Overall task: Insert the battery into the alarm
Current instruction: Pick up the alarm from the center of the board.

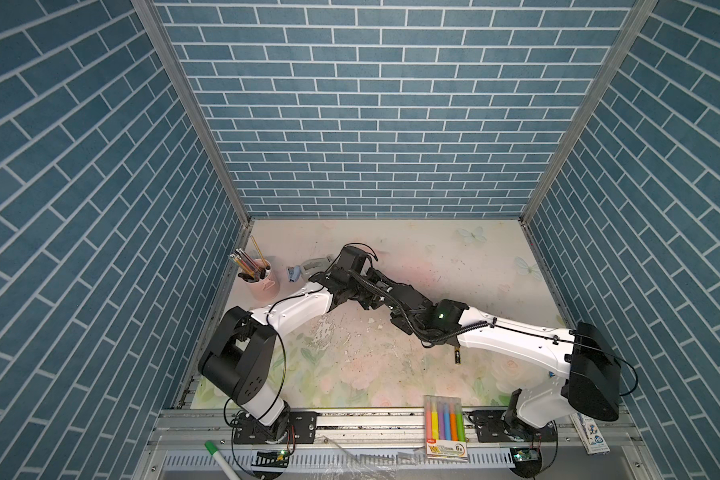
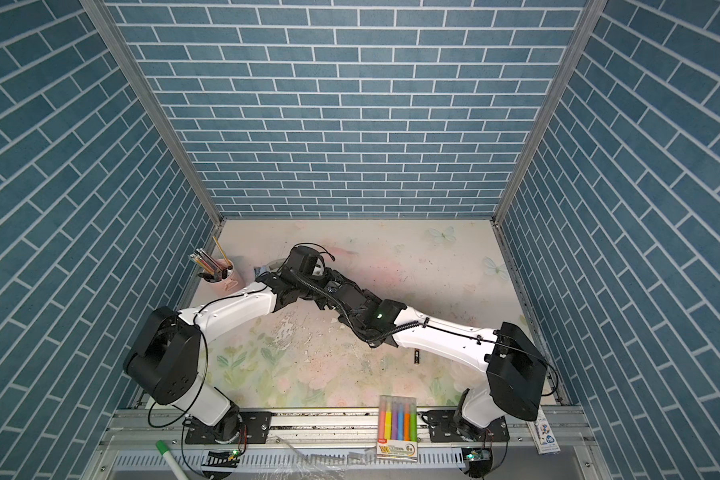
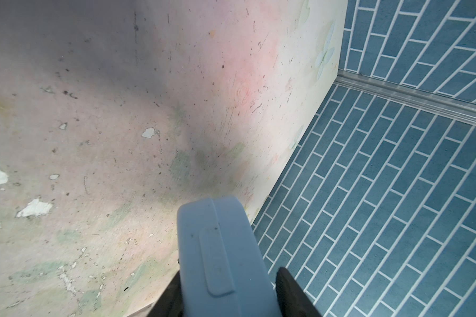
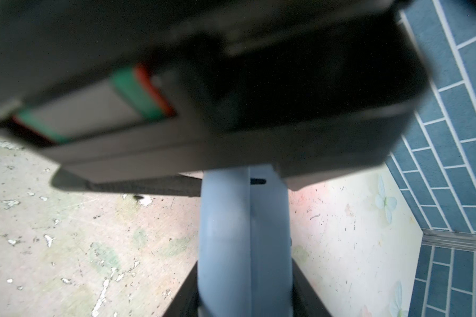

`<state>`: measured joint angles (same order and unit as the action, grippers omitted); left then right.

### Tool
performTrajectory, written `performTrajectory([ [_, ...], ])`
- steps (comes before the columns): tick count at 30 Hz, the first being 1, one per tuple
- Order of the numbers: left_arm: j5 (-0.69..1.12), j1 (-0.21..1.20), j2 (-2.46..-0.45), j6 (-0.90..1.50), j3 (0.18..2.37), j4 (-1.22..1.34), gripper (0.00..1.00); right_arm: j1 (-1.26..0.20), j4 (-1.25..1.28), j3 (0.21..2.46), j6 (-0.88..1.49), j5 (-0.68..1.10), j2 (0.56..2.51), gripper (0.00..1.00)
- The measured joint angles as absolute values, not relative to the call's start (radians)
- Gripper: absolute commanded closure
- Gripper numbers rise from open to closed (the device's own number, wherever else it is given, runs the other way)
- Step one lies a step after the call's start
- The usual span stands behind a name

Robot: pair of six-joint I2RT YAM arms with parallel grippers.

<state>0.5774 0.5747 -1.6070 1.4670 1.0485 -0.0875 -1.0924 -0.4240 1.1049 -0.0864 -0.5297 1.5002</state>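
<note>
1. Alarm (image 3: 220, 247): light-blue body, seen edge-on w/ a seam along the rim; dial not vis. It sits btwn both grippers where the 2 arms meet, approx 11 o'clock of table ctr. In both top views the arms hide it.
2. Left gripper (image 3: 228, 274): clamped on the alarm, dark fingers (image 3: 171, 299) tight vs either side of the body.
3. Right gripper (image 4: 245, 264): also clamped on the alarm (image 4: 245, 233), one dark finger flush on each flat face.
4. The alarm is held clear of the table.
5. Right wrist view: a blurred dark housing (image 4: 286, 96) w/ a green-and-red strip covers the alarm's far end; too soft to ID.
6. Battery (image 1: 457, 356): black w/ gold band, lying loose on the table approx 4 o'clock of ctr. It is just beside the right arm (image 1: 516, 338) forearm, well apart from the alarm and both grippers. Both top views show the battery (image 2: 416, 356) there.
7. Left arm (image 1: 296, 309) reaches in from 7 o'clock, right arm from 4 o'clock.
8. Pink cup (image 1: 262, 284) of pencils stands at the 9 o'clock edge. A grey tape dispenser (image 1: 314, 264) is near it toward 10 o'clock, partly under the left wrist.
9. Highlighter pack (image 1: 443, 424) at 5 o'clock, lying across the front rail (image 1: 371, 428).
</note>
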Motion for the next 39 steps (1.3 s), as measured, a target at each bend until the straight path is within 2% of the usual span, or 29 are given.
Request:
performTrajectory([
  [5,0.593,0.576,-1.607,1.476,1.048,-0.069,1.00,-1.094,-0.437,1.104,-0.097,-0.546,1.484,0.64],
  [8,0.607,0.576,-1.607,1.485,1.048,-0.054,1.00,-1.095,-0.437,1.095,-0.111,-0.555,1.466,0.56],
  [14,0.645,0.572,-1.606,1.485,1.048,-0.006,1.00,-1.094,-0.424,1.066,-0.062,-0.563,1.398,0.48],
  [20,0.609,0.546,-1.616,1.475,1.021,-0.012,1.00,-1.081,-0.364,1.064,-0.004,-0.630,1.301,0.33],
  [25,0.604,0.545,-1.633,1.477,1.010,-0.017,1.00,-1.075,-0.348,1.063,0.009,-0.662,1.271,0.29],
  [29,0.603,0.544,-1.633,1.476,0.998,0.005,1.00,-1.030,-0.405,1.088,0.107,-0.649,1.256,0.23],
  [34,0.602,0.544,-1.632,1.467,0.951,0.133,1.00,-0.793,-0.498,1.199,0.350,-0.395,1.246,0.12],
  [39,0.601,0.543,-1.584,1.411,0.887,0.353,1.00,-0.527,-0.459,1.235,0.607,0.051,1.227,0.08],
])
